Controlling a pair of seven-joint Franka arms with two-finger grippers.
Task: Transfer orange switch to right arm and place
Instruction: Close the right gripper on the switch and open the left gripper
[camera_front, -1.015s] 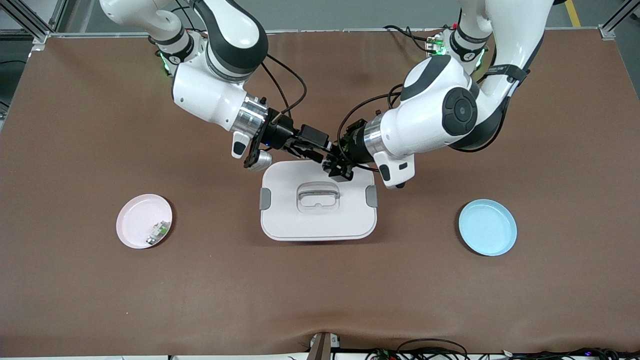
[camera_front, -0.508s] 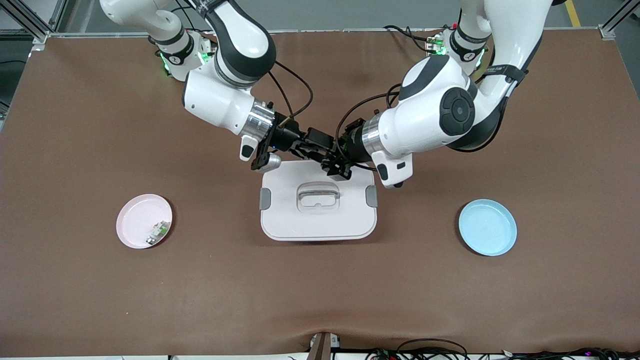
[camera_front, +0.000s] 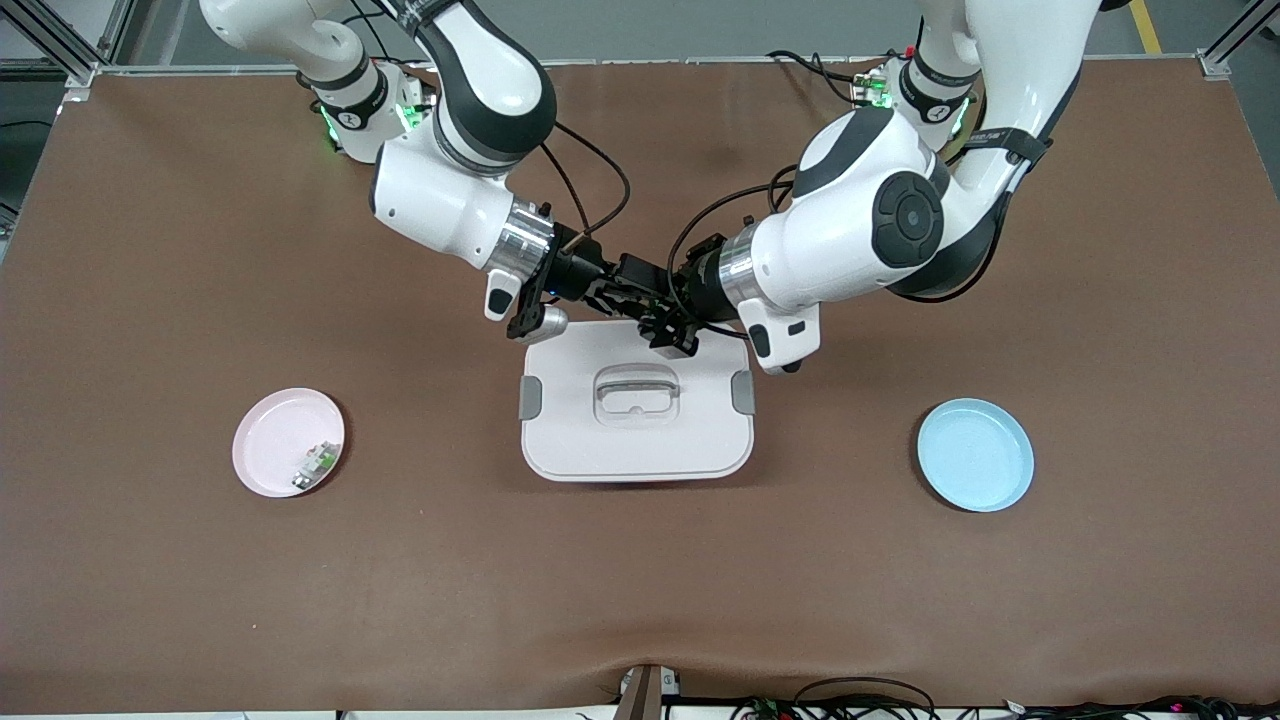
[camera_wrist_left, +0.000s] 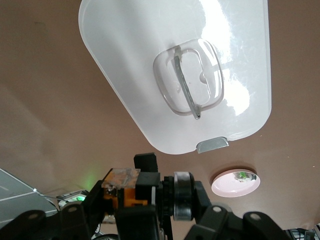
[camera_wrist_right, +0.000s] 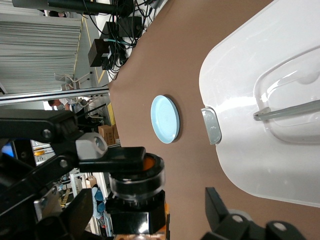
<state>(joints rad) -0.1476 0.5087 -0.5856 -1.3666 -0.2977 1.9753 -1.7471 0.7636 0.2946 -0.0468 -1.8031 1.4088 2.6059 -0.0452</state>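
The orange switch (camera_wrist_left: 131, 194), a black part with orange bands and a silver ring, is clamped in my left gripper (camera_wrist_left: 140, 192), which is shut on it over the edge of the white box farthest from the front camera. It also shows in the right wrist view (camera_wrist_right: 136, 192), its round end up. My right gripper (camera_wrist_right: 148, 200) is open, with one finger (camera_wrist_right: 75, 215) on each side of the switch and clear gaps between. In the front view the left gripper (camera_front: 670, 332) and the right gripper (camera_front: 632, 300) meet, and the switch is hidden among the fingers.
A white lidded box (camera_front: 636, 450) with a handle sits mid-table under the grippers. A pink plate (camera_front: 268, 435) toward the right arm's end holds a small white-and-green part (camera_front: 318, 463). A blue plate (camera_front: 975, 455) lies toward the left arm's end.
The right arm has moved in toward the left gripper, bringing its open fingers around the switch. The left arm has shifted slightly toward it, still holding the switch.
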